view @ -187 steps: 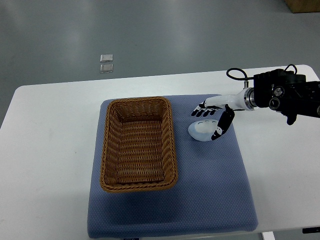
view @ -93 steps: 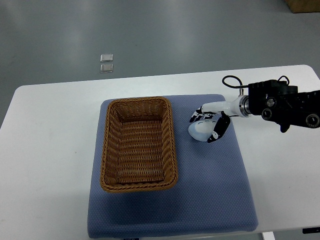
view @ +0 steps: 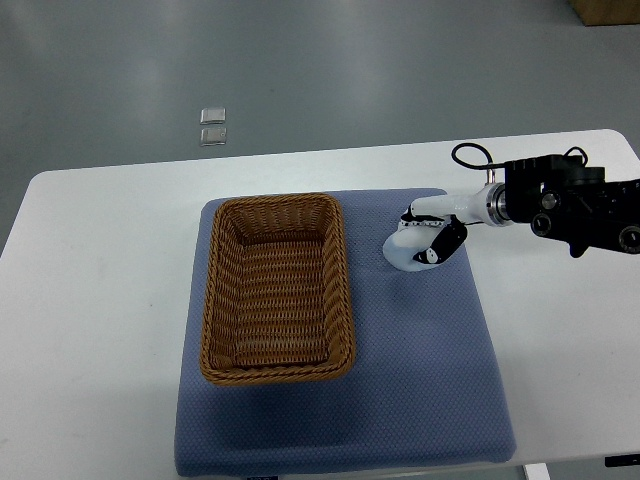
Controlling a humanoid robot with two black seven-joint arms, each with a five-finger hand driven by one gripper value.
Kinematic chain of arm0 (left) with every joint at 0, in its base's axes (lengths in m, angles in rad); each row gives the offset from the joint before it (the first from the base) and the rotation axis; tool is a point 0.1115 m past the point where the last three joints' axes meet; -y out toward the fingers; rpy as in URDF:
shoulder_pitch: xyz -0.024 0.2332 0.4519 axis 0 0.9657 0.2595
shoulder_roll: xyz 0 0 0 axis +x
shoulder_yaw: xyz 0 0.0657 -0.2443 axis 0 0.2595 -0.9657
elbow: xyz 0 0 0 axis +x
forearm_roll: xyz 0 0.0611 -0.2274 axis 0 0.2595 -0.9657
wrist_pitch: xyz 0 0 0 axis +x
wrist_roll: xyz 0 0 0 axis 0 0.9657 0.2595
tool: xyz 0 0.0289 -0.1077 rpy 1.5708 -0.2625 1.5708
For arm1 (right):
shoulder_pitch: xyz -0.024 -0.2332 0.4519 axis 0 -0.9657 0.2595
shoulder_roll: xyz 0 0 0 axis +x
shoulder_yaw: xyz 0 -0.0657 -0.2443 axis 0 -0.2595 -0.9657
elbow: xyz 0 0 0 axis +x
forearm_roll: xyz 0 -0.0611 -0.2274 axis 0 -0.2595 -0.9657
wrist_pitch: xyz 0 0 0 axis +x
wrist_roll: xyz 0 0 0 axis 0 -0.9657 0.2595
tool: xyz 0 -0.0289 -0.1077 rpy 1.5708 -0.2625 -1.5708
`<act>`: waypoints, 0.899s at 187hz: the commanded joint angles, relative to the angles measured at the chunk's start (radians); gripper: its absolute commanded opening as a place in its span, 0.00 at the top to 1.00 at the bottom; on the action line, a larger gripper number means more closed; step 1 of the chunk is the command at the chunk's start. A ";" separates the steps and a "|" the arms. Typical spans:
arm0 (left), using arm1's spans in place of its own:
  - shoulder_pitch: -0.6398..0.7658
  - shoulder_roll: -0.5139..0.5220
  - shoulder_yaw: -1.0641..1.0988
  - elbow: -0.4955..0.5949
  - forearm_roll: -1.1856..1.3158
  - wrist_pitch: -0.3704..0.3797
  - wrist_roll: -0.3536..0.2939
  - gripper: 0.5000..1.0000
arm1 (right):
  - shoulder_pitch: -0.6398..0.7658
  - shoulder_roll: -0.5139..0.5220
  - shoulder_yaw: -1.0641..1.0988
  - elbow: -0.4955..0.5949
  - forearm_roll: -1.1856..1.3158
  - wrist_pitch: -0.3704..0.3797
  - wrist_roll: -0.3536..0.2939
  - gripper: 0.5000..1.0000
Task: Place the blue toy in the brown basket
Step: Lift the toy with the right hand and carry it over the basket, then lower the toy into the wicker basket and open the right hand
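Where right hand point(view: 428, 235) clasps pale blue toy point(view: 408, 251), fingertips hidden, basket point(view: 276, 288) beside, left arm unseen.

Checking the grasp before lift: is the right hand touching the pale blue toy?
Touching. In the top view the right hand has its fingers curled around the pale blue toy, no gap showing.

The right hand point(view: 428, 238) is showing white segments tipped with black finger pads. Beside it, a white wrist is running into a silver ring, then a bulky black forearm housing with round fittings and a looping black cable.
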 commanded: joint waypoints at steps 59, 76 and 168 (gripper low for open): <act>0.000 0.000 0.000 -0.008 0.000 0.000 0.000 0.00 | 0.262 0.067 -0.017 0.064 0.099 0.023 0.001 1.00; 0.000 0.000 0.002 -0.008 0.000 0.000 0.000 0.00 | 0.288 0.144 -0.037 0.059 0.102 0.017 0.001 1.00; -0.003 0.000 0.003 -0.021 0.001 0.000 0.000 0.00 | 0.244 0.494 -0.118 -0.182 0.129 -0.031 0.004 1.00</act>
